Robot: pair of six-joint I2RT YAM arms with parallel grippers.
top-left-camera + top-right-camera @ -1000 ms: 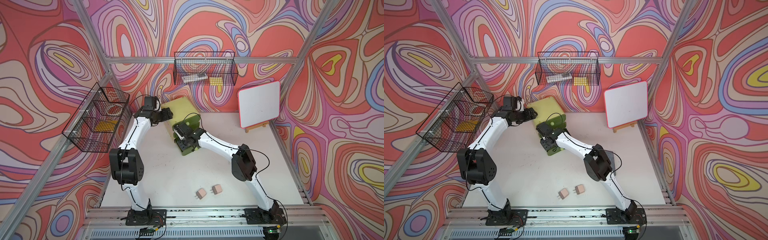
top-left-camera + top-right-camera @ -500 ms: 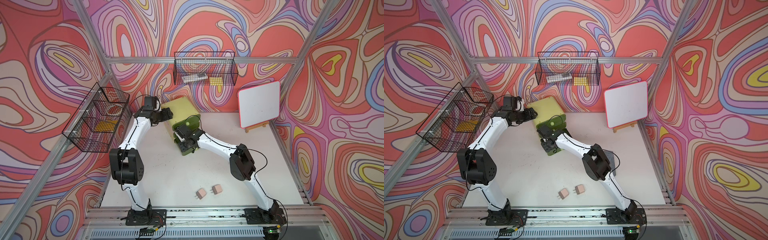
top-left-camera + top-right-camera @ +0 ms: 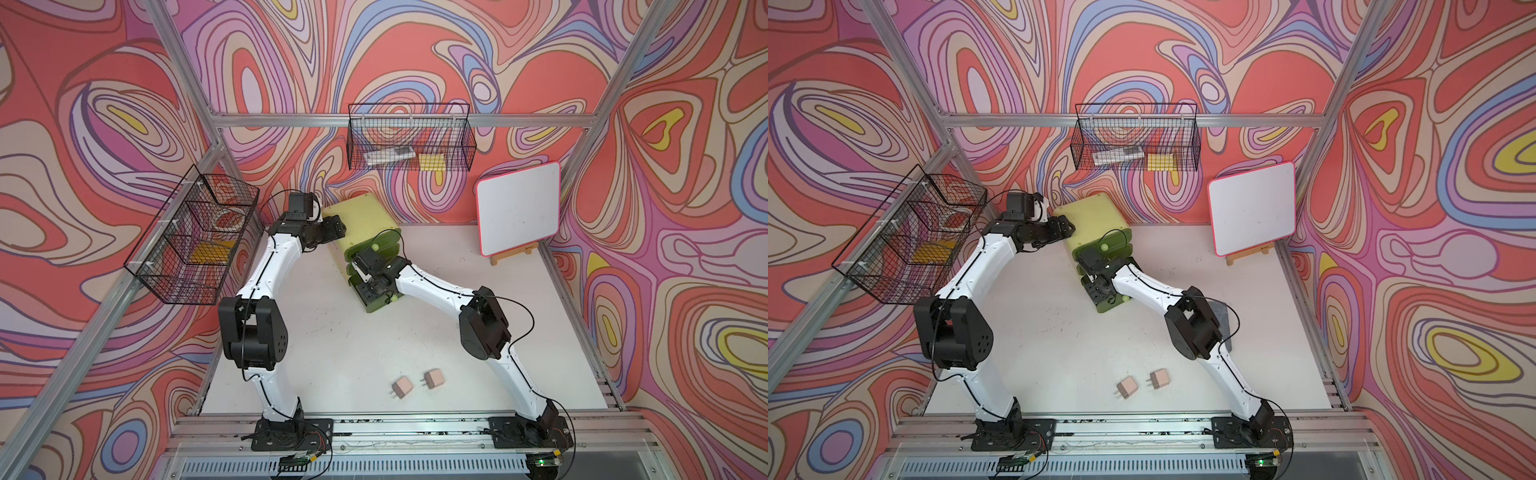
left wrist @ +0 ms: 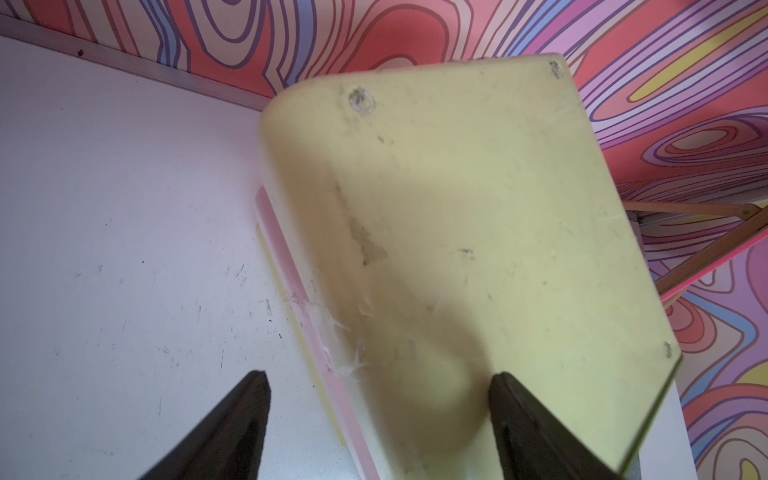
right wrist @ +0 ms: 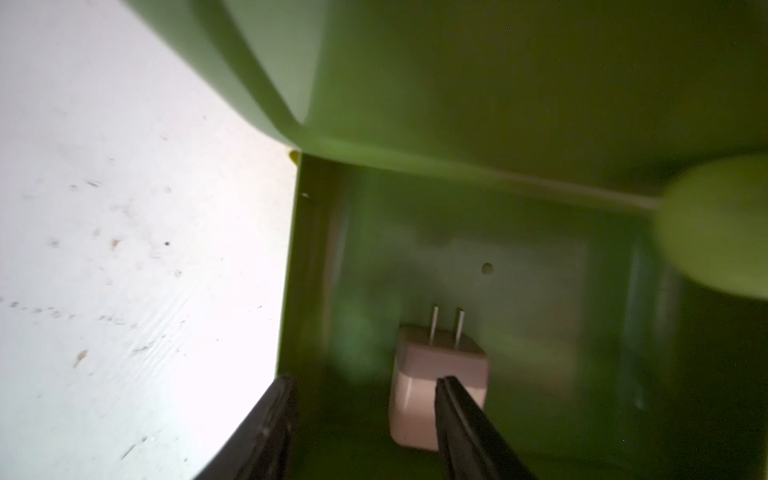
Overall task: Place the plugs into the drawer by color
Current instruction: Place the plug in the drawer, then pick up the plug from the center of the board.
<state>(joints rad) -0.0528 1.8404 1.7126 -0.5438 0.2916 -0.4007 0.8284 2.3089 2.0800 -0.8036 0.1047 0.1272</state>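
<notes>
right claw: right claw (image 5: 365, 382) sits inside the pulled-out olive-green bottom drawer (image 5: 519, 299). Jaws parted, holding nothing.
plug vs claw: small rounded pink plug adapter (image 5: 413, 390) lies on the drawer floor, metal prongs pointing away from the claw. One finger (image 5: 461, 415) overlaps its near corner, the other stands clear beside it.
left claw: left claw (image 4: 378, 376) is at the left top edge of the pale yellow-green plastic cabinet (image 3: 357, 220). Jaws apart with that edge between them, one finger (image 4: 237, 424) clear of the wall, so no clamp.
loose plugs: second pink plug (image 3: 402, 388) and third pink plug (image 3: 433, 378) lie side by side on the bench near the front rail, well apart from the cabinet and both claws.
bench: white bench (image 3: 332, 340), scuffed, dark specks.
room: swirl-patterned red, pink and lilac walls, aluminium frame. Black wire basket (image 3: 409, 143) on the back wall, second wire basket (image 3: 193, 241) on the left wall. White board with pink rim (image 3: 519, 210) on a wooden easel, back right.
</notes>
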